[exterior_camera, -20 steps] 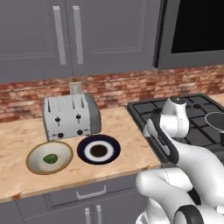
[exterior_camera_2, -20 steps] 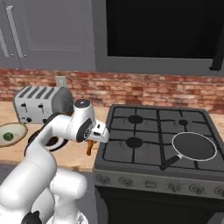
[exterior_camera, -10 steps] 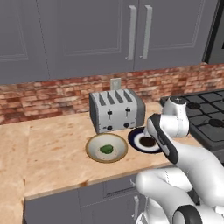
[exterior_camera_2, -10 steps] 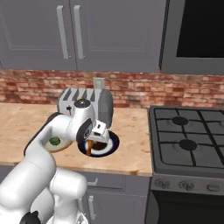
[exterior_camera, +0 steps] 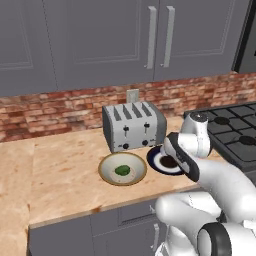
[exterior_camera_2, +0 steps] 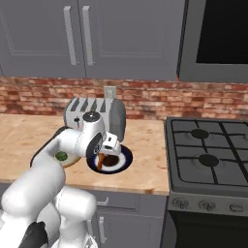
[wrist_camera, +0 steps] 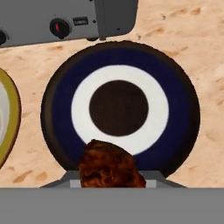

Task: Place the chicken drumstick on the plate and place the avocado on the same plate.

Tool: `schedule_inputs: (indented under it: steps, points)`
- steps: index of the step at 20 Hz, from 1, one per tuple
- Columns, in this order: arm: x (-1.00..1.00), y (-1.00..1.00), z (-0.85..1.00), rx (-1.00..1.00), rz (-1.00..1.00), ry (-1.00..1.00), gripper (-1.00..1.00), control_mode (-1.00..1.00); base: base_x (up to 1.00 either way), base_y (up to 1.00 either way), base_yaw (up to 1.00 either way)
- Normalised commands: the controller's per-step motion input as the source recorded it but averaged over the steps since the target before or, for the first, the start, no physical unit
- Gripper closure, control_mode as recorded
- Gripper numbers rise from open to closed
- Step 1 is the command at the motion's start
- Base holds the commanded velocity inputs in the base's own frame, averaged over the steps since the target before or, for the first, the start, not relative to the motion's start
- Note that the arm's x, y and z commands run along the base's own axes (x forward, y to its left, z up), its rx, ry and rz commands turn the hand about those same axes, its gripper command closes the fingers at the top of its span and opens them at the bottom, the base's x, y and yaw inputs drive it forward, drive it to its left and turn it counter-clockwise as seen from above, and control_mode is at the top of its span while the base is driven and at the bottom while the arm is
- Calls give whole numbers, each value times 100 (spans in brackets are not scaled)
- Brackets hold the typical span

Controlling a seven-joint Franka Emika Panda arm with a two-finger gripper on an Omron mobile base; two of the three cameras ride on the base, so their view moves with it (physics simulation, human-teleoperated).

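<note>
Hovering over the round navy-blue plate with its white ring (wrist_camera: pixel 119 109), the tool (exterior_camera_2: pixel 102 157) grips the lumpy reddish-brown chicken drumstick (wrist_camera: pixel 110 166); next it must lower and release, then fetch the dark green avocado (exterior_camera: pixel 122 170) from the cream bowl (exterior_camera: pixel 107 176).

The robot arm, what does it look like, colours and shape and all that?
The arm is glossy white, built of fat rounded segments with dark grey bands at the joints. A round white cap with a dark centre tops the wrist. The hand is a white block with dark trim. No cables or lettering can be made out.
</note>
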Motion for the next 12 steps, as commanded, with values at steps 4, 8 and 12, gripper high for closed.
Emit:
schedule_inputs:
  steps: [4, 8, 12]
  points:
    - [78, -32, -28, 0, 5, 1, 100, -100, 0, 0, 0]
    - [64, -29, -36, 0, 0, 10, 100, -100, 0, 0, 0]
    - [62, -15, -58, -3, 0, 5, 100, -100, 0, 0, 0]
